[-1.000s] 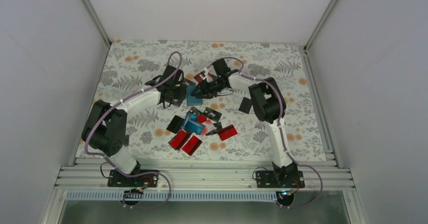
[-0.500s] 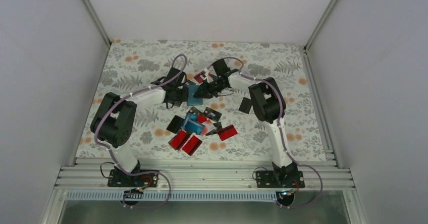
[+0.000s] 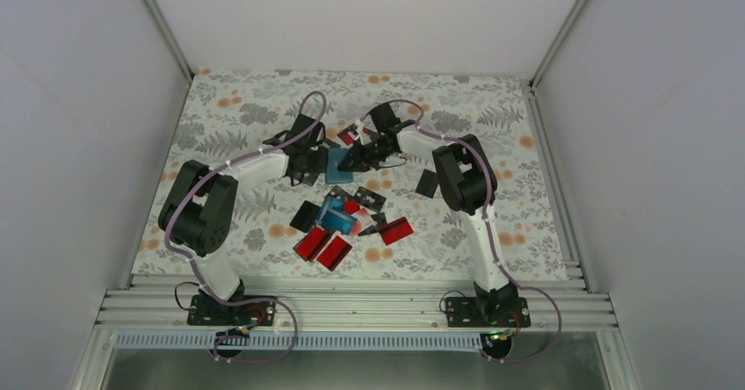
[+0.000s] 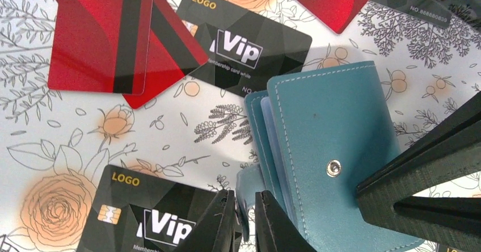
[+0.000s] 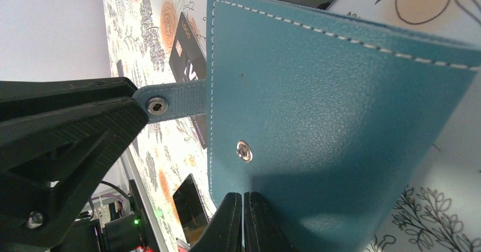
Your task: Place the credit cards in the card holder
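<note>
**Top view**
- holder: card holder (image 3: 337, 174) lies flat on the bench (image 3: 237, 109), mid-width and nearer the far edge than the near edge.
- arms: left fingers (image 3: 314, 160) are at its left side and right fingers (image 3: 356, 156) at its right, both right up against it.
- cards: credit cards (image 3: 338, 227) lie mostly in a loose heap between the holder and the near edge. A few are toward the far edge, and one black card is toward the right edge. I see none in the holder.

**Left wrist**
- left fingers: almost closed, pinching the holder's snap strap (image 4: 245, 198).
- holder: the cover is slightly fanned, and pocket edges (image 4: 262, 127) show along one side.
- neighbours: black Vip card (image 4: 244, 50) and red cards (image 4: 102, 36) lie just beside it on the bench.

**Right wrist**
- right fingers: pressed together with only a thin slit between them, tips at the edge of the cover (image 5: 340, 110). I can't tell if the cover is caught between them.
- strap: unsnapped and pulled out sideways into the left fingers.

**Call**
- step: opening the holder. The strap is undone, the cover isn't folded back yet, and no card is in hand.
- next: probably keep the strap held, peel the cover back until a pocket gapes, then fetch a card. The cards are thin, glossy and flat, so they need an edge pickup and square alignment with the slot.
</note>
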